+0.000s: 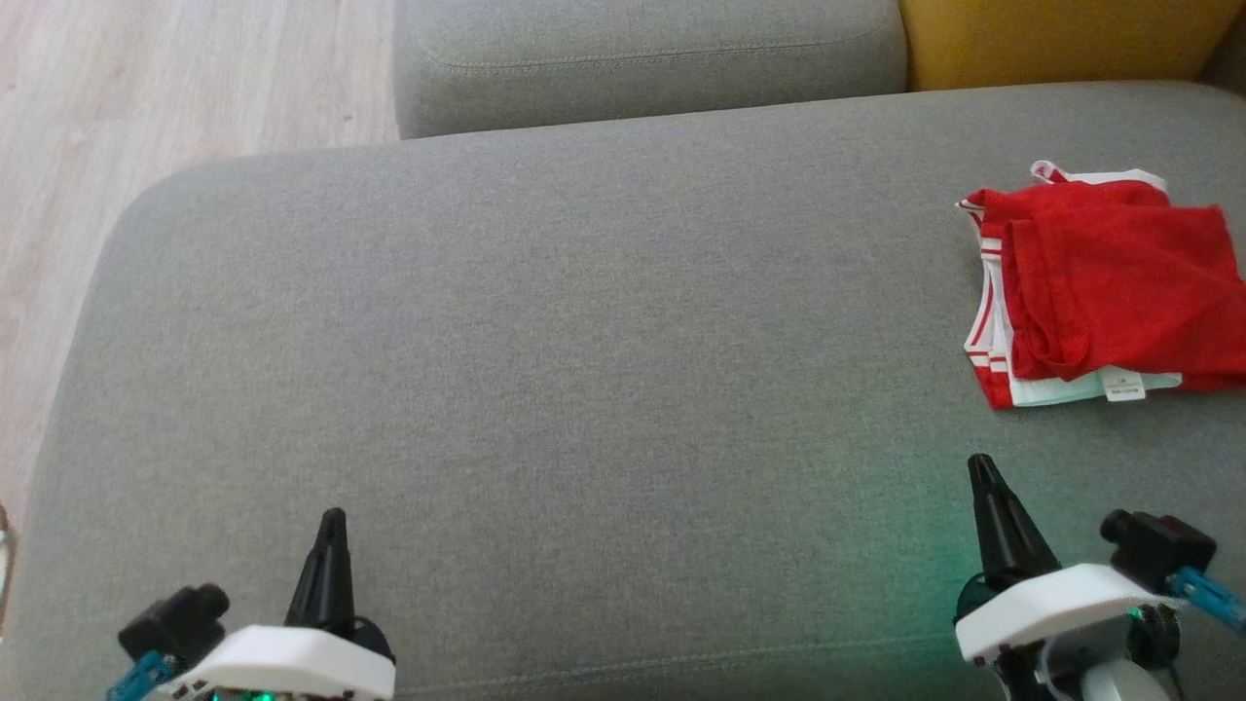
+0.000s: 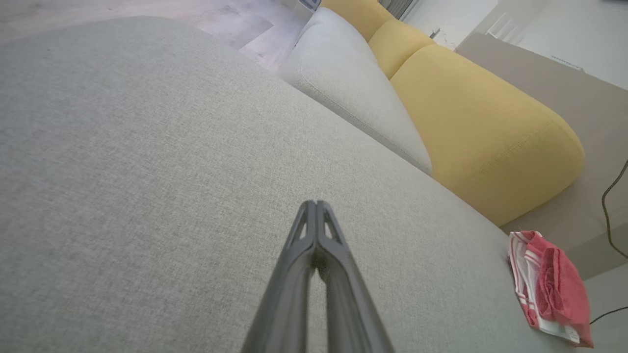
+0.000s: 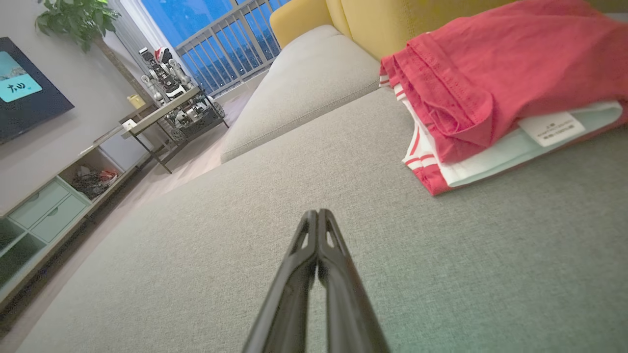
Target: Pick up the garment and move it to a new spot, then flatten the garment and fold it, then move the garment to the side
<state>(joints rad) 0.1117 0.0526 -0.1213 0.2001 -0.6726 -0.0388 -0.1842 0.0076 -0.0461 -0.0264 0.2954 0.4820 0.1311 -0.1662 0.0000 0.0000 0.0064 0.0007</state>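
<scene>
Near cushion (image 1: 545, 321) right edge, folded garment (image 1: 1100, 292), wide room leftward.

You have a wide grey couch seat (image 1: 584, 341) across your head view; a second grey cushion (image 1: 642, 58) sits against its far edge, with a yellow cushion (image 1: 1051, 39) beside that towards the far right corner; pale wood floor (image 1: 175, 88) lies off its left edge. In your right wrist view: a dark screen (image 3: 24, 93) on the wall; a leafy plant (image 3: 73, 19); a railed window (image 3: 230, 39) showing blue; a low cabinet (image 3: 44, 206) with drawers; a metal-framed table (image 3: 167, 113) near the railing.

grey sofa seat (image 1: 545, 331) — yellow cushion (image 2: 481, 132) behind | wood floor (image 1: 146, 88) | plant (image 3: 73, 17)
</scene>
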